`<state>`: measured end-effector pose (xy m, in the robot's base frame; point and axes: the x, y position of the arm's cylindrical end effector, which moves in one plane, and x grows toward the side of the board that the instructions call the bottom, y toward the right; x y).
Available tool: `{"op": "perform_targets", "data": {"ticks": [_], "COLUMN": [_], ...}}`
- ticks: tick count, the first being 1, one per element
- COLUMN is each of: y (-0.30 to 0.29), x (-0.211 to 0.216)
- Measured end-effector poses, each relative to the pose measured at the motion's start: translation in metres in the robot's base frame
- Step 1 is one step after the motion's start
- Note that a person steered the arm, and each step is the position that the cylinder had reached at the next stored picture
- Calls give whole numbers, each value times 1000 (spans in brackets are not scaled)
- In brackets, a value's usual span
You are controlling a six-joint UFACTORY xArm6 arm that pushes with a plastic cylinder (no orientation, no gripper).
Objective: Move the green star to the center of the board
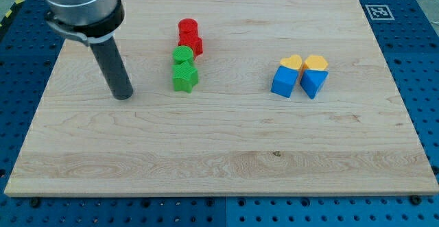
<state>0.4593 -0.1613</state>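
Observation:
The green star [184, 77] lies on the wooden board [219, 151], left of the middle. A green cylinder [182, 55] touches it on the side toward the view's top. My tip [123, 95] rests on the board to the view's left of the green star, a clear gap apart from it and slightly lower in the view.
A red cylinder [188, 29] and a red block [192, 44] stand just above the green cylinder. On the right sit a blue cube [283, 81], a blue wedge-like block [313, 83] and two yellow blocks [292, 62] [316, 63] in a cluster.

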Motion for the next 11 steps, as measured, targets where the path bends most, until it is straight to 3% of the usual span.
{"op": "perform_targets", "data": {"ticks": [4, 11], "y": [25, 84], "x": [-27, -29]}}
